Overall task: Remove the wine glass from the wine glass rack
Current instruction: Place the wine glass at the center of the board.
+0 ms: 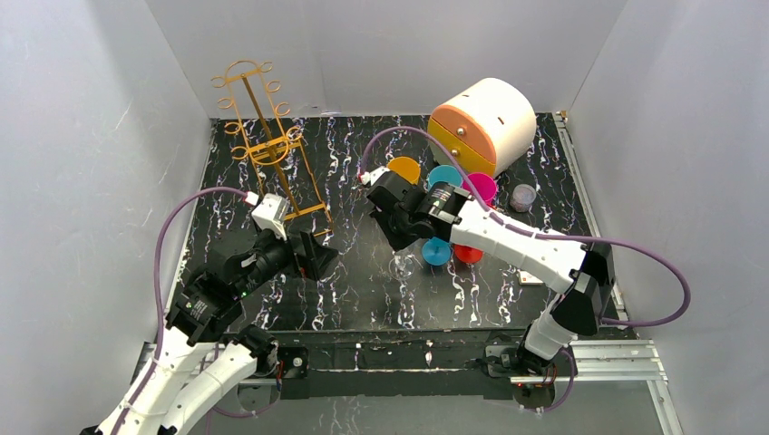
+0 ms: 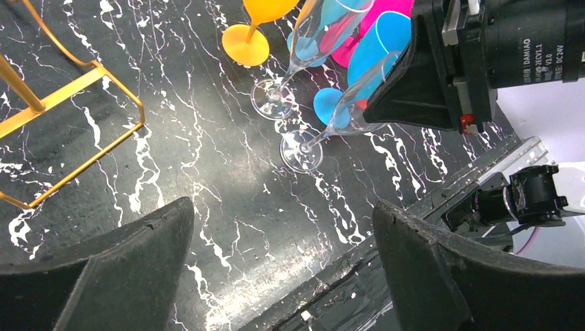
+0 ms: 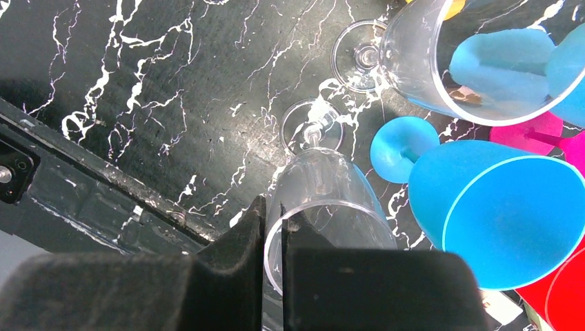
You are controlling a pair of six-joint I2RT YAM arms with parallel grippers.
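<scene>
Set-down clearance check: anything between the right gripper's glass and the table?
Nothing visible. Right gripper holds the clear wine glass by the rim, foot over bare table; second clear glass and blue glass close beside.

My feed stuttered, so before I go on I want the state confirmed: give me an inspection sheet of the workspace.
Surface: black marbled table, no spills seen.
Job's things: wine glass rack stands back left, no glass seen on its hooks; clear wine glass tilted, off the rack, pinched at its rim.
Clutter: second clear glass, orange glass, blue glass, pink glass, red glass, drawer box, small jar.
Grippers: left gripper open, empty; right gripper shut on the clear wine glass.
Cables: purple cables loop off both arms; no snag seen.
Surroundings: white walls on three sides; metal rail at the near right edge.
</scene>
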